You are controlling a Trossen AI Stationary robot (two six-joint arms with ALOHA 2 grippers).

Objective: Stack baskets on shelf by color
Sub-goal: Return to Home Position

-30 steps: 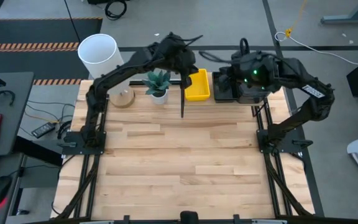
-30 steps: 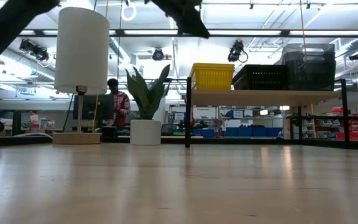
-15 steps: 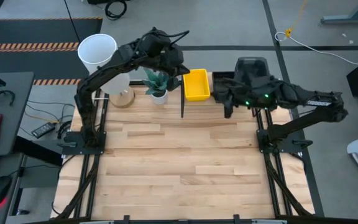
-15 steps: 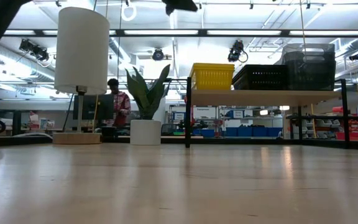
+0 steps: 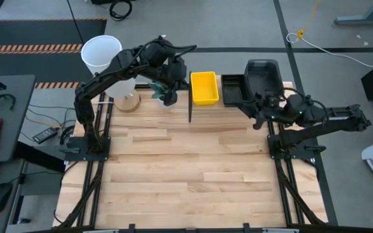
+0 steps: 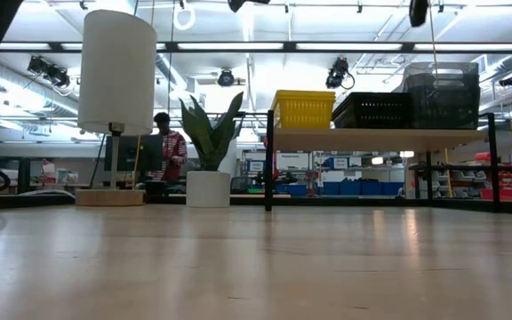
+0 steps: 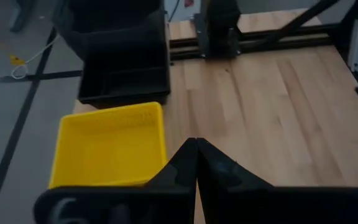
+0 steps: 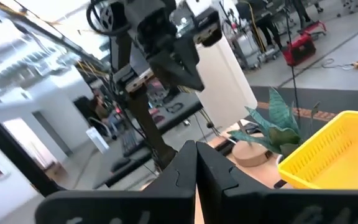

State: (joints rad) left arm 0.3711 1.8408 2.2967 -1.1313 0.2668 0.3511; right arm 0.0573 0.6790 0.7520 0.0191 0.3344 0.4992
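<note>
1. Plainly, left gripper (image 7: 196, 149): closed, empty, by the shelf's (image 6: 380, 139) left end.
2. A yellow basket, a black mesh basket (image 5: 232, 90) and a grey basket sit on the shelf from left to right. They are likely light, stiff and slick, so pinch a wall's rim.
3. Right gripper (image 8: 196, 149): closed, empty, near the shelf's middle.
4. The low and high views show the shelf board.
</note>
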